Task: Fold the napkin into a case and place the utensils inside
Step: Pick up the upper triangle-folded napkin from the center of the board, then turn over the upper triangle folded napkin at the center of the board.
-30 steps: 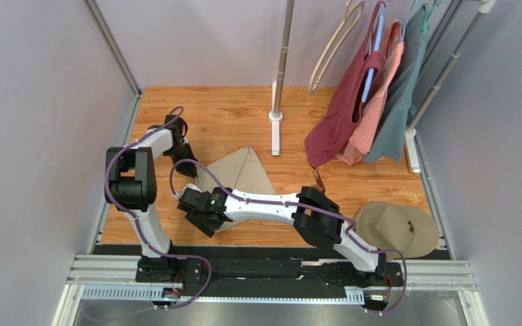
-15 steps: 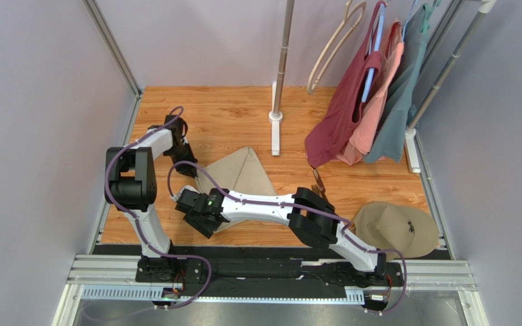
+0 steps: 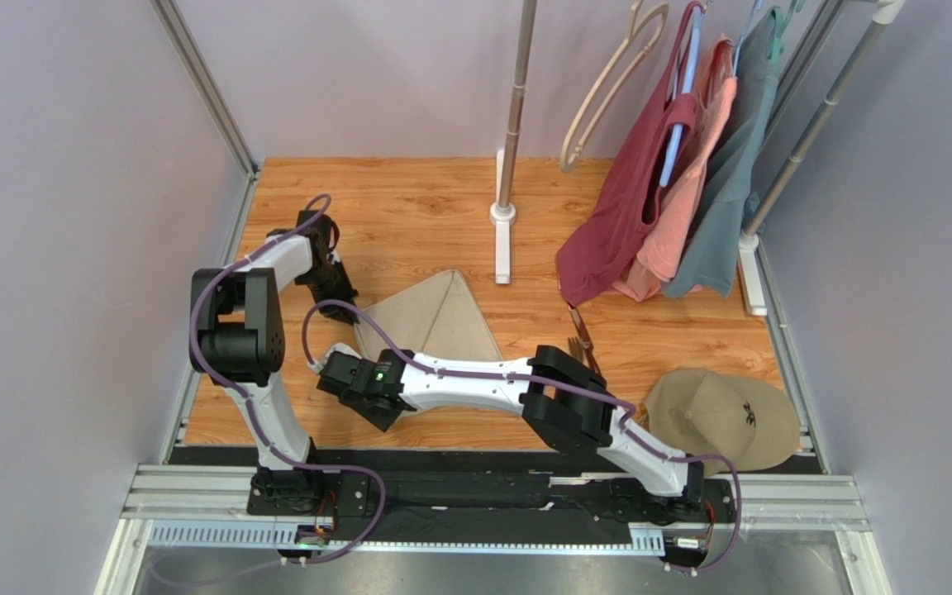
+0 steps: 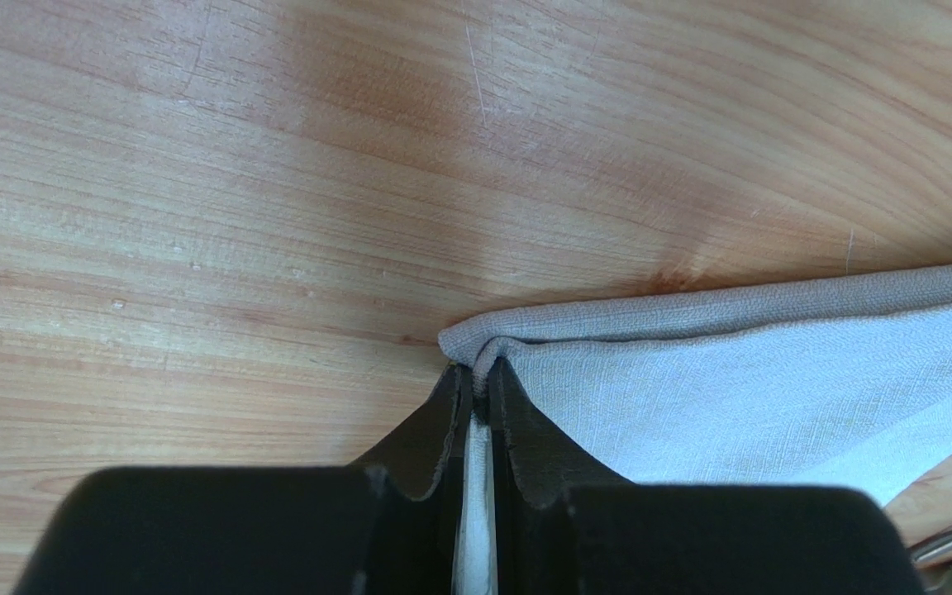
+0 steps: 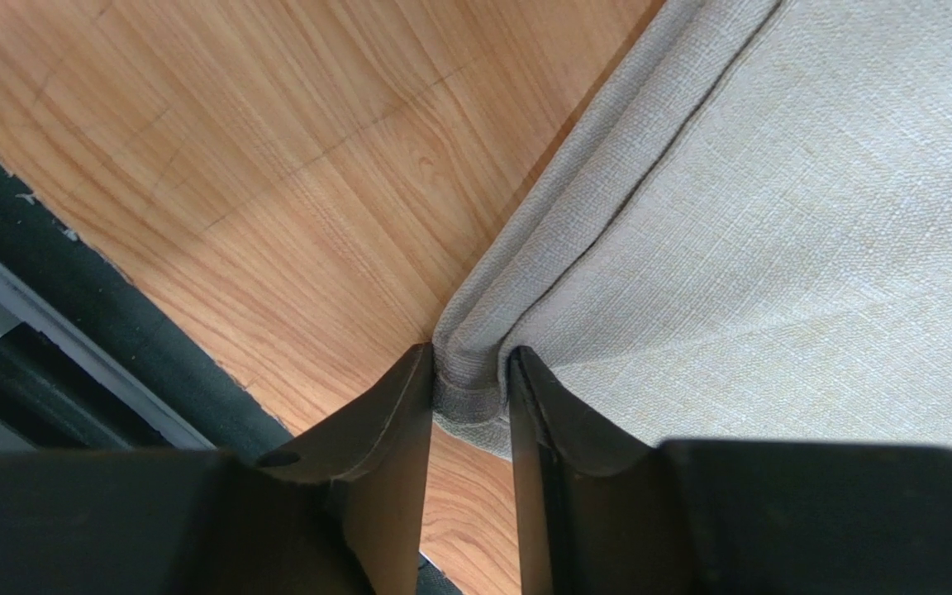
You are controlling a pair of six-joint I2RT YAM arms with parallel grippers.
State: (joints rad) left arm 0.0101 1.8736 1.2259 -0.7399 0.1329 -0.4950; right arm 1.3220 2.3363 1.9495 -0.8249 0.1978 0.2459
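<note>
Beige napkin (image 3: 438, 316) | L claw (image 4: 476, 372) grips corner | R claw (image 5: 470, 360) closed onto edge (slid left)

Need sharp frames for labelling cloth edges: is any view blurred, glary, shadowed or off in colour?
Top external: sharp and evenly lit, only soft shadows; the napkin reads beige. Left wrist: the table grain and the hem are crisp, but the napkin looks grey-blue and the left claw is a dark silhouette. Right wrist: the weave is crisp, and the right claw is underexposed too.
</note>
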